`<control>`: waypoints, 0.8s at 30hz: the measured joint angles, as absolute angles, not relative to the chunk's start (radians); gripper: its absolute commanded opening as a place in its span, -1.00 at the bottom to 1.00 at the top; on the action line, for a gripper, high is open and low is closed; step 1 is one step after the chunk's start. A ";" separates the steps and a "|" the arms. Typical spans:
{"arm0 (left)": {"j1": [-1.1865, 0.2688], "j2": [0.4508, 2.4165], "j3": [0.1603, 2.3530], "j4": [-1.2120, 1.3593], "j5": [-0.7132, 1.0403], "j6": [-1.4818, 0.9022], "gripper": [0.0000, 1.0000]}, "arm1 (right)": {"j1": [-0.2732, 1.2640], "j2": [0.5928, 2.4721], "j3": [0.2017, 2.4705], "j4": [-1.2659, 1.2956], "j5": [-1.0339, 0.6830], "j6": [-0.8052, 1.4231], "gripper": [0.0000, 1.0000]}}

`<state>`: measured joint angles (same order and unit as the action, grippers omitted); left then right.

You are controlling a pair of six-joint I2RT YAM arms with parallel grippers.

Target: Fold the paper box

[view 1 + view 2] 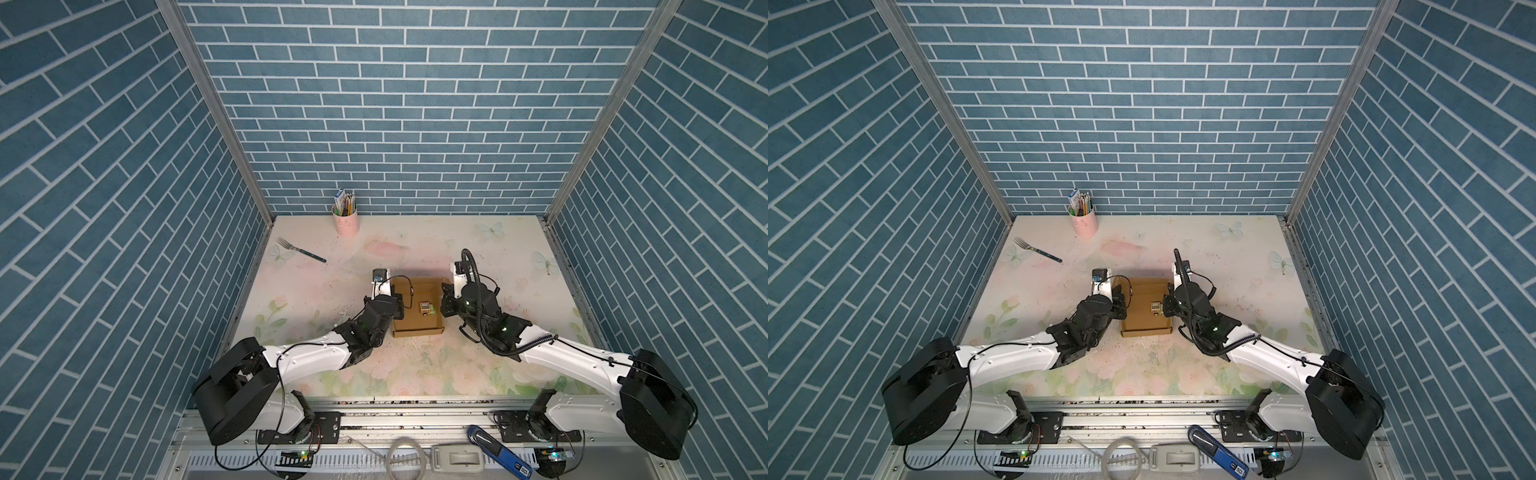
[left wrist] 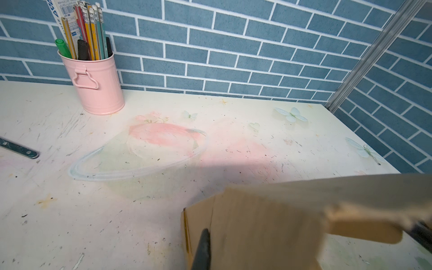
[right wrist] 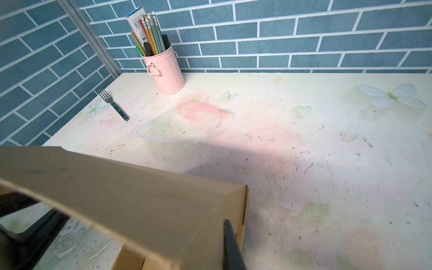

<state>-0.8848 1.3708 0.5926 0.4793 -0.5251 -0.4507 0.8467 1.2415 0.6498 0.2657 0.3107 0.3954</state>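
Blue brick-patterned walls (image 1: 415, 124) enclose a pale floral table (image 1: 374, 365), scuffed and speckled. One dark finger (image 2: 202, 250) of the left gripper (image 1: 398, 306) presses against the outer face of a cardboard side wall, with its partner hidden behind the board. The jaws are clamped together on that thin wall of the paper box (image 1: 415, 326). The right gripper (image 1: 445, 298) does the same on the opposite side wall. One finger (image 3: 231, 245) shows against the brown board, the other is covered, and the jaws are pinched closed on the cardboard. In both top views the box sits mid-table between the two grippers, a shallow brown tray with its top open. In the wrist views a broad cardboard panel rises close to the lens, blurred. A small greenish cube (image 1: 426, 308) rests on the box floor, nearer the right gripper. Well apart, by the back wall, an upright pink tin (image 1: 345, 224) holds pencils (image 2: 93, 30) and pens. A fork (image 1: 300, 250) lies flat on the table near the left wall.
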 measured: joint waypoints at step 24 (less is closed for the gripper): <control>-1.083 1.446 0.508 0.619 -0.769 -0.546 -0.83 | 0.870 1.118 0.423 0.419 0.302 0.331 -1.00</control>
<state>-1.0832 1.4464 0.5079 0.6186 -0.7689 -0.5461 0.8700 1.1183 0.4229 0.4187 0.3019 0.3313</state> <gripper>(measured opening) 0.062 0.050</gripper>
